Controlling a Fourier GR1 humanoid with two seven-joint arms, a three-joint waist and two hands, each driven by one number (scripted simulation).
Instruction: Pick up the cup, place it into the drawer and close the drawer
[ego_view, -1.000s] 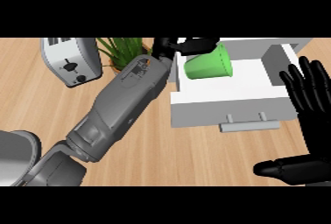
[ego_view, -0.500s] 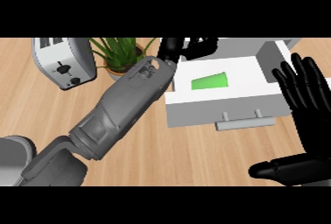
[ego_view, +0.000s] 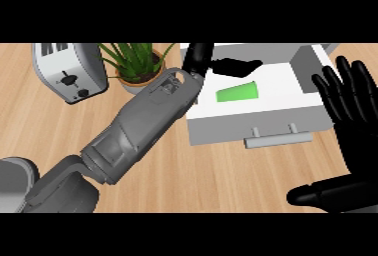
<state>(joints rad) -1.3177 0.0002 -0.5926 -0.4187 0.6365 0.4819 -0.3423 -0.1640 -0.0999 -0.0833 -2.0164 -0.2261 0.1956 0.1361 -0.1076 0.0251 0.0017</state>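
Cup (ego_view: 238, 93) in open drawer (ego_view: 221, 127); L hand (ego_view: 227, 65) fingers apart, R hand (ego_view: 360, 140) fingers spread.

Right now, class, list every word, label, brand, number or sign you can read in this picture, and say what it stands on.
No text can be read anywhere.
On the toaster: a knob and a button, but no lettering or numbers.
On the cup, the drawer and the plant pot: plain surfaces, no label or brand.

Wood-grain counter (ego_view: 221, 175), matt white drawer (ego_view: 258, 117), brushed-metal toaster (ego_view: 66, 70)
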